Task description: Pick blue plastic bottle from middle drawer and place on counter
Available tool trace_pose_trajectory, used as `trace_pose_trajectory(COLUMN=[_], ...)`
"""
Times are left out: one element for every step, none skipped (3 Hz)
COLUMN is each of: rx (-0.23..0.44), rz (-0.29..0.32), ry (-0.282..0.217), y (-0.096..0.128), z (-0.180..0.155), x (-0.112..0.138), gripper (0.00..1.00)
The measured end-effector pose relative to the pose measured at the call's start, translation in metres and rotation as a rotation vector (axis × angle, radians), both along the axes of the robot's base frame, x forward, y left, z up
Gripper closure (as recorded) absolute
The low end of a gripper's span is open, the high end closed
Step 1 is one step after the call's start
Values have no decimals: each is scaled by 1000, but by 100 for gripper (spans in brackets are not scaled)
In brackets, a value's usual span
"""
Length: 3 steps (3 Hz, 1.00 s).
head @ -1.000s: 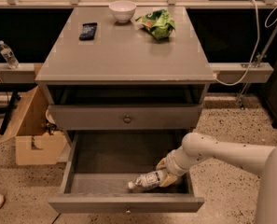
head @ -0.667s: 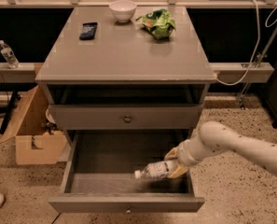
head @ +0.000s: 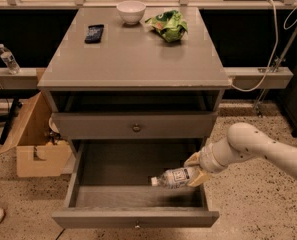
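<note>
The blue plastic bottle is a small clear bottle with a white cap and a pale label. It lies on its side, cap pointing left, lifted a little above the dark floor of the open middle drawer. My gripper is shut on the bottle's base end at the drawer's right side; its yellowish fingers sit above and below the bottle. My white arm comes in from the right. The grey counter is the cabinet top above.
On the counter stand a white bowl, a green snack bag and a dark phone. The upper drawer front is slightly out. A cardboard box sits left of the cabinet. Another bottle stands on the left ledge.
My gripper has lifted the bottle off the drawer floor and moved it up and to the right. The arm has drawn back to the right.
</note>
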<state>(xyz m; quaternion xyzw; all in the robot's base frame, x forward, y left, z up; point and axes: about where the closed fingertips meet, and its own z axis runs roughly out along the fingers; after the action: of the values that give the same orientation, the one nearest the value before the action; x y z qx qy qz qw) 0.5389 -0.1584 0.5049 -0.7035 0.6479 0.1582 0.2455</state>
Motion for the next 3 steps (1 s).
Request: trace_pose_trajectory(rx=[3,1,-37], rz=[-1,-2,0], ry=[-29,-82,-133], y=[-7,-24,-36], z=[17,65,130], x=[-1,-2,3], gripper=[100,100,100])
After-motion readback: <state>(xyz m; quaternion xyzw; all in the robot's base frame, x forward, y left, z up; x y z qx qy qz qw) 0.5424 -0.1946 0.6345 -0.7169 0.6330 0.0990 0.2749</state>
